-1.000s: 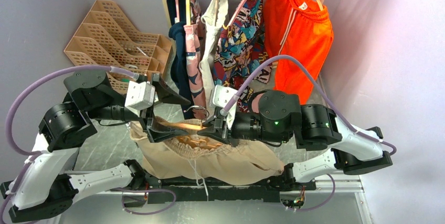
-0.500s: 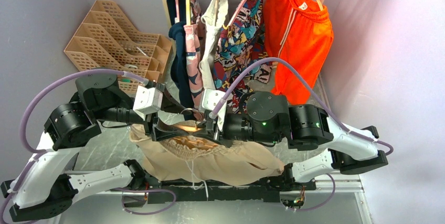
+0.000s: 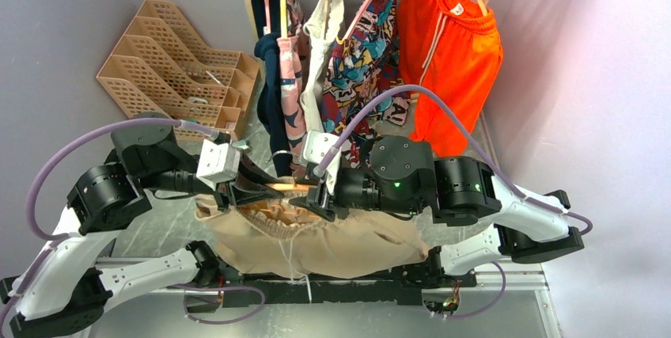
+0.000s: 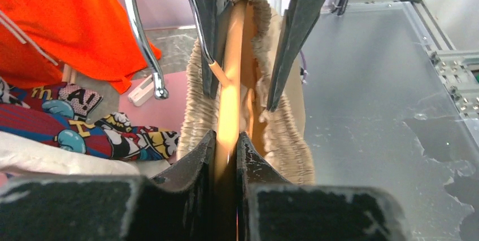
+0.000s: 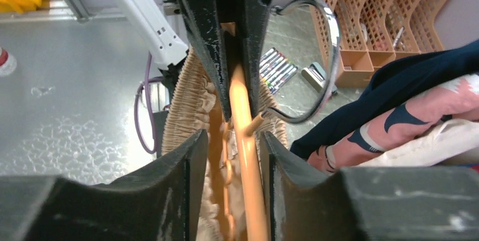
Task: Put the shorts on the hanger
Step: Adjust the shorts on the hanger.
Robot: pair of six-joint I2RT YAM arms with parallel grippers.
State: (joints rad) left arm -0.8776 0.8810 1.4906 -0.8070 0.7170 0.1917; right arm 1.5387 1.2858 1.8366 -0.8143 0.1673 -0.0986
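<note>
My left jaws pinch tight on the hanger [image 4: 225,117], pressed flat against both sides of its pale orange bar. My right jaws straddle the same bar from the hanger's other end, parted, with slack showing beside it. The shorts [image 3: 316,241] hang below the hanger, their gathered waistband bunched around its bar.

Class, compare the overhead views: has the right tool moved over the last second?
Yes. The right tool, straddling the hanger, has shifted left, away from the hanging orange shorts and toward the tan rack.
</note>
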